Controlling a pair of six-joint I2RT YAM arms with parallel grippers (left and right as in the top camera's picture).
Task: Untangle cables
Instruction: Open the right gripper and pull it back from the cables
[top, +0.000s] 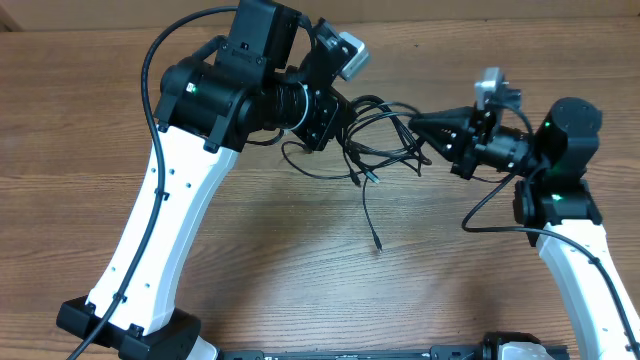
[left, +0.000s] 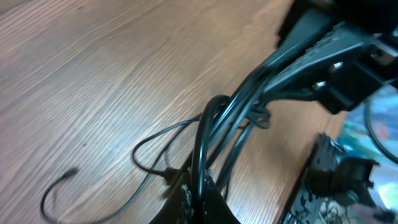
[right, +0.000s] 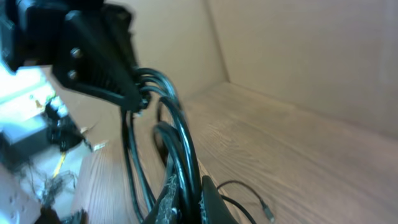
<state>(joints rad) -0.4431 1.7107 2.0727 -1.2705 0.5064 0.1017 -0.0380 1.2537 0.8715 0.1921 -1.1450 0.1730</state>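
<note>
The cables (top: 380, 135) are a bundle of thin black cords stretched above the wooden table between my two grippers. My left gripper (top: 345, 128) is shut on the bundle's left side. My right gripper (top: 418, 127) is shut on its right side. One strand trails down to a plug end (top: 378, 246) on the table. In the left wrist view the cables (left: 211, 130) run from my left gripper (left: 202, 196) up to the other gripper. In the right wrist view the cables (right: 177, 137) pass between the right gripper's (right: 194, 202) jaws, and a loose plug (right: 267, 213) lies nearby.
The wooden table (top: 300, 290) spans the whole view. The left arm's white link and base (top: 130, 325) stand at the front left, and the right arm's base (top: 575, 260) at the front right. A plain beige wall (right: 311, 56) rises behind the table.
</note>
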